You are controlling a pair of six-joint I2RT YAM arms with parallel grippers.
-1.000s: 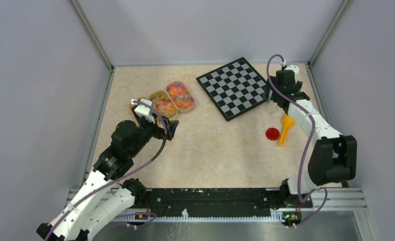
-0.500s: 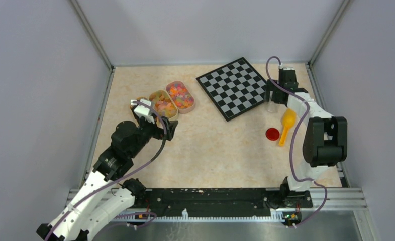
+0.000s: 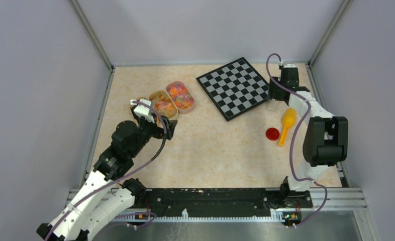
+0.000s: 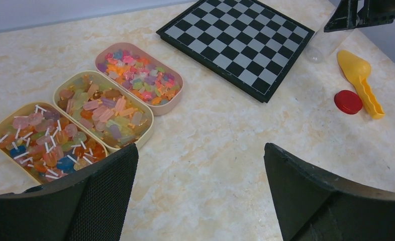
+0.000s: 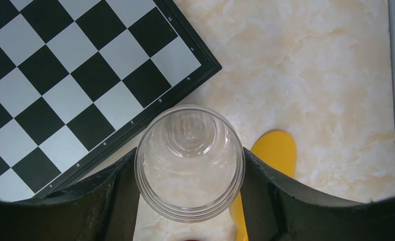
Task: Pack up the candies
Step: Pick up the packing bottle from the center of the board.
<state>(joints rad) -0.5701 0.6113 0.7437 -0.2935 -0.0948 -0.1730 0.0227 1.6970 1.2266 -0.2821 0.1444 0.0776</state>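
Filling three beige oval plastic trays (image 4: 181,92), the tiny loose candies (image 3: 180,96) (image 4: 107,108) in orange, yellow, pink, red and green sit left of centre in the overhead view, on the marbled beige bench (image 3: 210,145). Each tray's long axis runs from upper left to lower right there, and the three lie side by side, touching, in a row that climbs toward the upper right. The sweets are heaped with no common direction, and thin white sticks in the lowest-left tray point every way.

The left tool (image 4: 200,165) hangs just below the trays with its fingers spread wide apart and nothing between them.

At the upper right, the right tool (image 5: 188,173) is clamped on a small clear round jar (image 5: 189,145), a pad against each side. The jar stands upright, mouth up, just off the corner of a black-and-white chessboard (image 3: 234,86). A yellow-orange plastic scoop (image 3: 287,122) lies just below the jar, bowl uppermost, with a round red lid (image 3: 272,133) beside its handle.
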